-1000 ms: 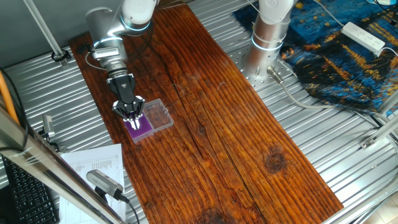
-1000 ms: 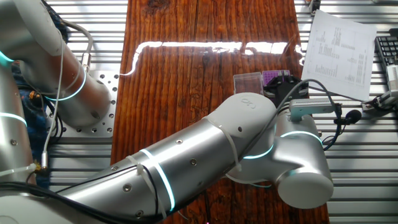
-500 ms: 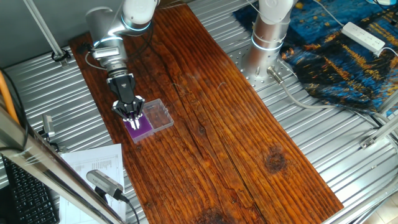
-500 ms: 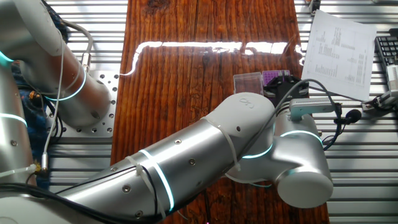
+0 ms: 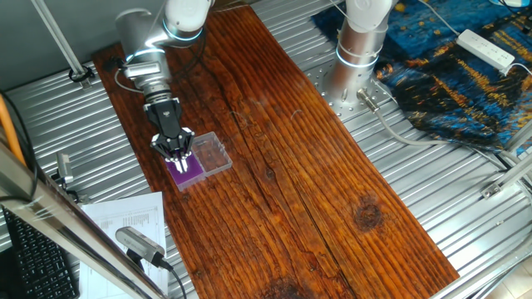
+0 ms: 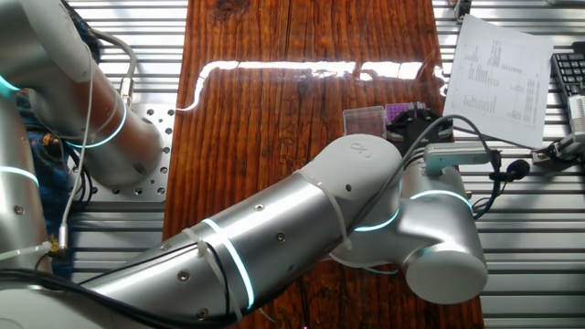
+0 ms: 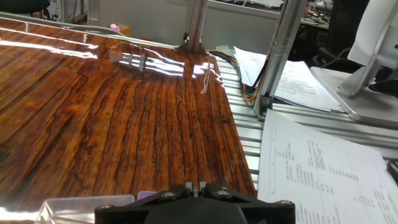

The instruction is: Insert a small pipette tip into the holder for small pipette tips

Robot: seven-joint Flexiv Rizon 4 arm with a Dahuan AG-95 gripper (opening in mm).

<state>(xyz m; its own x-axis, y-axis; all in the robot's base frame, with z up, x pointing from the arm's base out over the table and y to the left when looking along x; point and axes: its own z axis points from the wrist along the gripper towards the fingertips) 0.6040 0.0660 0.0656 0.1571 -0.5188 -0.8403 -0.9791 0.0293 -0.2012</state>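
The holder for small pipette tips, a flat purple block (image 5: 190,174), lies near the left edge of the wooden board; it also shows in the other fixed view (image 6: 403,112) and as a sliver in the hand view (image 7: 147,195). My gripper (image 5: 177,159) is tilted well away from straight down with its tips on or just above the block. In the hand view the gripper (image 7: 196,186) has its two fingers drawn together with only a thin slit between them. The small pipette tip is hidden between the fingers and cannot be made out.
A clear plastic box (image 5: 213,152) is joined to the purple block's right side. Printed paper (image 5: 125,223) and a keyboard (image 5: 33,262) lie off the board's left edge. A second arm's base (image 5: 357,50) stands beyond the board. The arm hides much of the other fixed view.
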